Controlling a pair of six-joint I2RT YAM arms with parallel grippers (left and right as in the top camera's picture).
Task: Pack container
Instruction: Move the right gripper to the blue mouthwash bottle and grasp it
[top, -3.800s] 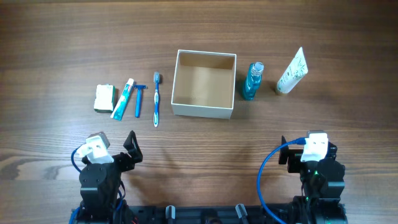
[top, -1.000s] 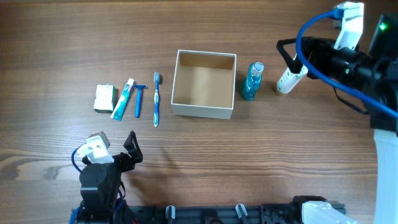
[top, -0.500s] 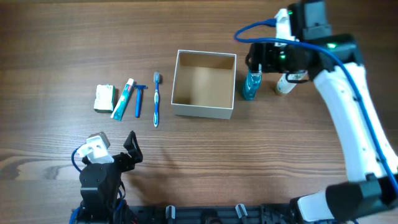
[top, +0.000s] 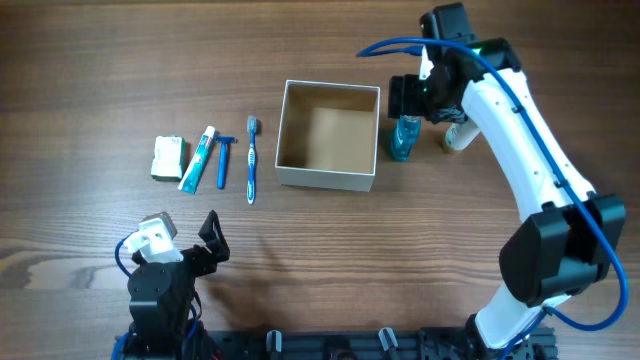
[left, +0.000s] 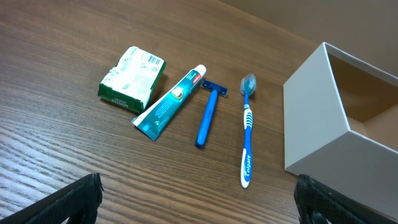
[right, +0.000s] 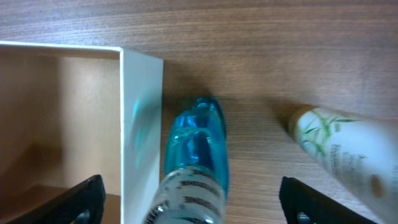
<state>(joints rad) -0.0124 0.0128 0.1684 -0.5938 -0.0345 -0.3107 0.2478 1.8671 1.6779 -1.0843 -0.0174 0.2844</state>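
Observation:
The container (top: 326, 179), a square white box with a tan inside, stands open at mid-table; it also shows in the left wrist view (left: 314, 124) and the right wrist view (right: 142, 124). A blue bottle (top: 403, 142) stands just right of it. My right gripper (top: 421, 98) is open above the bottle, and in the right wrist view its fingers (right: 196, 202) straddle the bottle (right: 196, 146) without touching it. A white tube (top: 461, 133) stands further right (right: 348, 146). My left gripper (top: 186, 240) is open and empty near the front edge (left: 199, 200).
Left of the container lie a green soap box (top: 167, 157), a toothpaste tube (top: 197, 158), a blue razor (top: 223, 160) and a blue toothbrush (top: 251, 160). All of them show in the left wrist view: soap (left: 132, 79), toothpaste (left: 171, 102), razor (left: 207, 115), toothbrush (left: 247, 134).
My right arm has swung from the front right to the back, past the white tube and leftward to above the blue bottle. The left arm has not moved.

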